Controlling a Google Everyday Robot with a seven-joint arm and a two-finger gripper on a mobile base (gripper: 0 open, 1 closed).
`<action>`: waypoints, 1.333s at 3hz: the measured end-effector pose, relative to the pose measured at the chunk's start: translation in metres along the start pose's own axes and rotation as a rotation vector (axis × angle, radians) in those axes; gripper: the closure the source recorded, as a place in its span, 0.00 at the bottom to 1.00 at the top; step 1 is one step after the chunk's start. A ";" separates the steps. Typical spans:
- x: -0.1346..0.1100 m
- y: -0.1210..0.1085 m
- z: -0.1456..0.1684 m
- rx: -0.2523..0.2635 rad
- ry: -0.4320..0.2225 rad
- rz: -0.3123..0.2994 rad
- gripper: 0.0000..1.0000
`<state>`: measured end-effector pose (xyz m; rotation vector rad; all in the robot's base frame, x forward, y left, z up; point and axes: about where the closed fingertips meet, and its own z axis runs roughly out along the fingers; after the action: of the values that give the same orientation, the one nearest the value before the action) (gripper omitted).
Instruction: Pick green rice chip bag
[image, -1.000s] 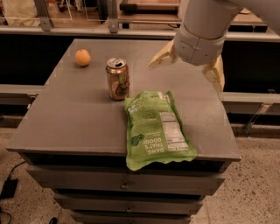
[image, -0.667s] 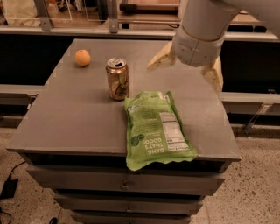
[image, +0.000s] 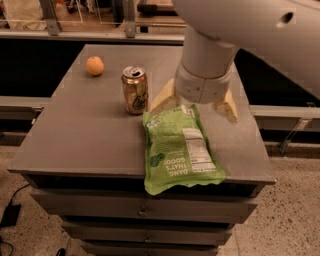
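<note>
Dim warm light, bkgd dark, soft shadow under gripper (image: 194, 110) at far end of green rice chip bag (image: 179, 152)

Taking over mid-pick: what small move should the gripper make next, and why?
Probably lower straight down a little. The gripper hangs open above the far end of the green rice chip bag, fingers either side of it; the bag lies flat, beside the can.

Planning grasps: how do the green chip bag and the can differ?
The green rice chip bag lies flat, overhanging the table front; the can stands upright, well inside. The bag is larger and bright green; the can is brownish-gold. Both rest on the table. The open claw hovers over the bag's far end.
</note>
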<state>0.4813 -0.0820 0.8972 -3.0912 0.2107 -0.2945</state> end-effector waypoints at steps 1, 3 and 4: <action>-0.025 -0.018 0.014 -0.047 0.001 -0.091 0.00; -0.032 -0.040 0.040 -0.060 0.007 -0.223 0.00; -0.023 -0.041 0.059 -0.011 -0.013 -0.303 0.00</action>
<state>0.4757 -0.0375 0.8372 -3.1278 -0.2608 -0.2807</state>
